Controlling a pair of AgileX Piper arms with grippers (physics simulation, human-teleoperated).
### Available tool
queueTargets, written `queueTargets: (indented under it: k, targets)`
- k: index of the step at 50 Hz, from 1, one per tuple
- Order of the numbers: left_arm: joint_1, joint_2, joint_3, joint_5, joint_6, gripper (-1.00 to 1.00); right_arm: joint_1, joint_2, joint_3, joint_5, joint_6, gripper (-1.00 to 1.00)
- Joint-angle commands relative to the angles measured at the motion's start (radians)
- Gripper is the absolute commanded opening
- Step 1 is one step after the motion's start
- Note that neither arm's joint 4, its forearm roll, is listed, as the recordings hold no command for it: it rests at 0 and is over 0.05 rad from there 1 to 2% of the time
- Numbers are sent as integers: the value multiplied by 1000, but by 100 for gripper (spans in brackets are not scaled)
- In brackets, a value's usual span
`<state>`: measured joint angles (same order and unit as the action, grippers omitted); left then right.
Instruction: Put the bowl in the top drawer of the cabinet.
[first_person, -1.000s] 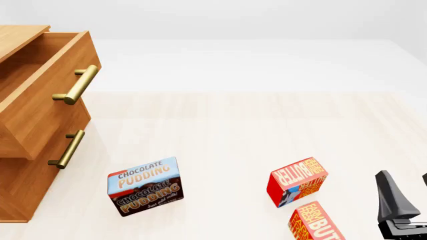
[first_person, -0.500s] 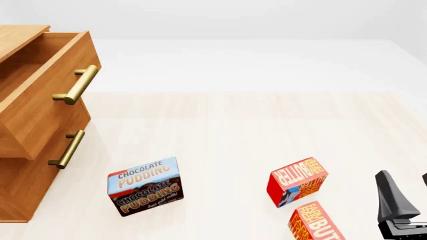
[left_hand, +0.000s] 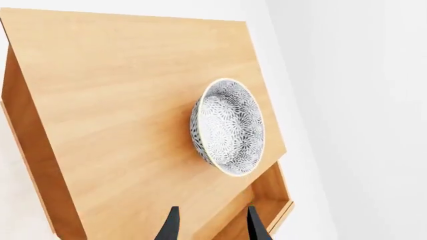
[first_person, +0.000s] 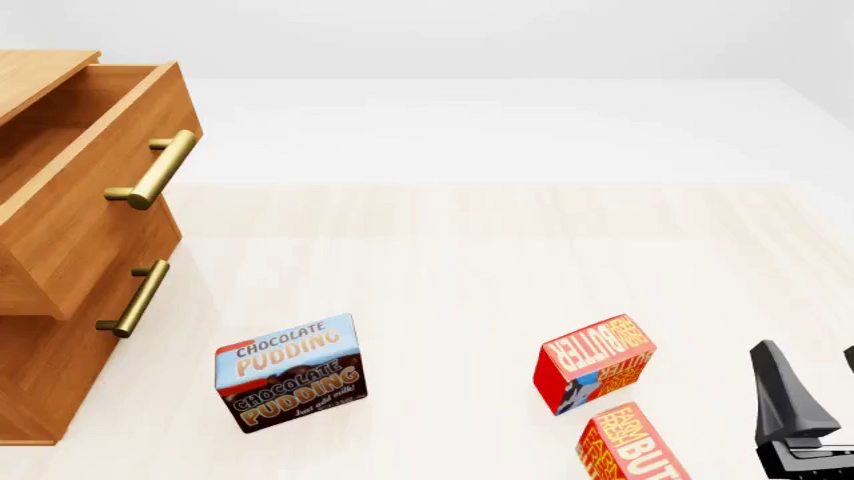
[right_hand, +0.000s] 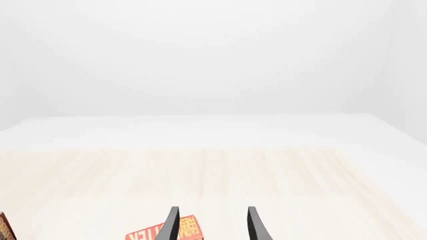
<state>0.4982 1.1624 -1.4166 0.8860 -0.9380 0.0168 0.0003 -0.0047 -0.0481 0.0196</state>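
— Bowl (left_hand: 229, 127) is on the flat top of the cabinet (left_hand: 127, 105), near the edge above the open top drawer (first_person: 83, 170). Only the left wrist camera shows it; in the front view it is outside the picture.

— Which claw is nearer to it?

— The left gripper (left_hand: 212, 224), I judge. It looks down on the cabinet top and the bowl lies straight ahead of its fingertips, a little apart from them. Its two fingers stand apart and hold nothing. The right gripper (right_hand: 212, 224) is at the near right of the table, far from the cabinet; its fingers are also apart and empty.

— Does the bowl have a long axis?

— No, it is round and sits upright, so the rim can be taken from any side. After that it must go over the front edge and down into the drawer.

— How many things do you count?

— One bowl, one cabinet with two brass handles (first_person: 154, 170), one chocolate pudding box (first_person: 290, 372) at the near left, and two red butter boxes (first_person: 595, 362) at the near right, close together.
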Motion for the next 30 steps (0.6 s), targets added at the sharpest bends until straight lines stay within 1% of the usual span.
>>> queueTargets:
  k: [1,8,15,30]
  targets:
    - [-39,-57,44,19,-18,100,2,0,0,-2,1,100]
    - [-51,-72,64,18,-17,100,5,0,0,-3,0,100]
    - [-108,-138,109,42,-34,100,7,0,0,-4,0,100]
    - [-187,-225,183,64,-74,100,8,0,0,-5,1,100]
